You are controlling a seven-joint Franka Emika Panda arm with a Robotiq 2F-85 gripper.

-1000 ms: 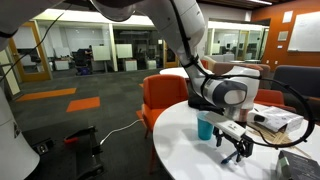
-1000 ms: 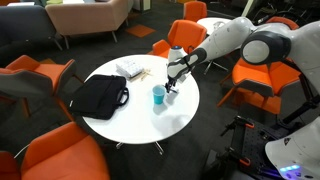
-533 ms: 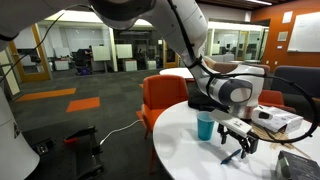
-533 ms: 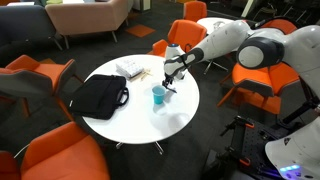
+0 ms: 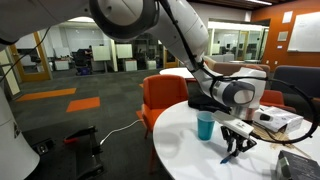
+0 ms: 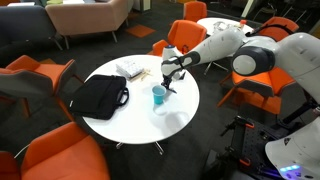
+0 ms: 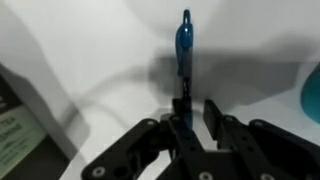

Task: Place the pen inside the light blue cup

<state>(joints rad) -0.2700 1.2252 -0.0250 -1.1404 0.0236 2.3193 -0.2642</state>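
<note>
Since pen [image 7: 185, 45] lies flat on table [image 7: 90, 60], long axis running straight up-frame from your gripper [image 7: 195, 108], jaws narrowly straddle its near end; can't tell if clamped. Light blue cup [image 7: 313, 95] sits at right edge.

so the slim dark blue pen [image 7: 185, 45] lies with one end between the closing fingers of the black gripper [image 7: 195, 112], flat on the round white table [image 5: 185, 152]; the small light blue tapered plastic cup [image 5: 205, 126] stands upright just beside it, rim up
</note>
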